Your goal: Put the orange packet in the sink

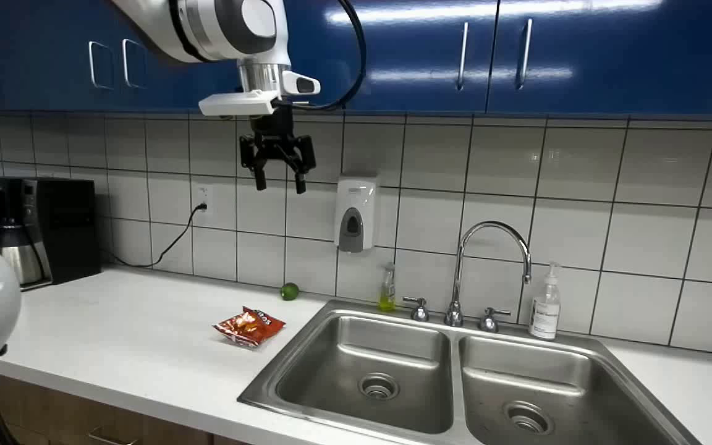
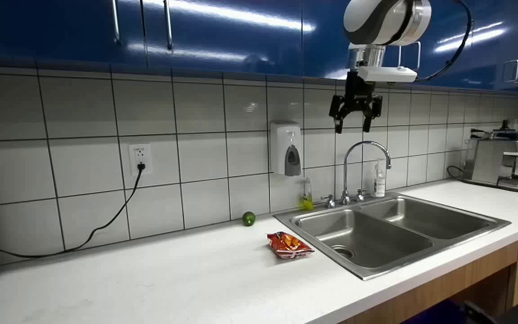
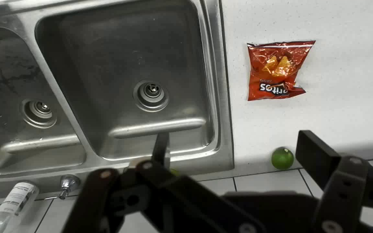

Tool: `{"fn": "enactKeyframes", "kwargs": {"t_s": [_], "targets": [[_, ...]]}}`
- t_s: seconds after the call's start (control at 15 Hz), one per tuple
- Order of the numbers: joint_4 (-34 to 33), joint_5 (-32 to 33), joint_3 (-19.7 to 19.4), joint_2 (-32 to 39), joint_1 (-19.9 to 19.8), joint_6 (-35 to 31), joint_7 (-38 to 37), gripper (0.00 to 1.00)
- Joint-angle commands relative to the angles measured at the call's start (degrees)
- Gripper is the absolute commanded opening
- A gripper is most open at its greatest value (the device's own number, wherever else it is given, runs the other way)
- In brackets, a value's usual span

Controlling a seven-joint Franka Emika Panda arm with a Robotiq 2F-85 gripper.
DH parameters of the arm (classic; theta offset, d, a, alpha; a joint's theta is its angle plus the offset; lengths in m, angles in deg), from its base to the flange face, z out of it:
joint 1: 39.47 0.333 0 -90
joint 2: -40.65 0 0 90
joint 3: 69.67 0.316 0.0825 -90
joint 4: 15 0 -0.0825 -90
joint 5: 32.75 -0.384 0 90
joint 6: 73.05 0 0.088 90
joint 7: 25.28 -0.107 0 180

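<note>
In the wrist view, the Doritos packet (image 3: 272, 72) lies at one o'clock from the hand (image 3: 233, 142), whose jaws stand apart

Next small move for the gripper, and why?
Probably centre the open gripper over the orange packet before descending: it hangs high, holding nothing, while the packet lies on the counter beside the sink, off-centre in the wrist view.

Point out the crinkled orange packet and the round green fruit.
Crinkled orange packet (image 3: 275, 71), wrist view: middle of its printed face.
Round green fruit (image 2: 248, 218), in an exterior view: middle of its side.
</note>
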Motion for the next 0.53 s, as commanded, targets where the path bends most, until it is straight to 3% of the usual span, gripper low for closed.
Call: {"fn": "enactKeyframes", "kwargs": {"t_s": [0.0, 0.47], "targets": [[-0.1, 0.0, -0.1, 0.1, 0.1, 0.1, 0.0, 1.0], [1.9, -0.1, -0.5, -1.7, 0.1, 0.5, 0.7, 1.0]]}}
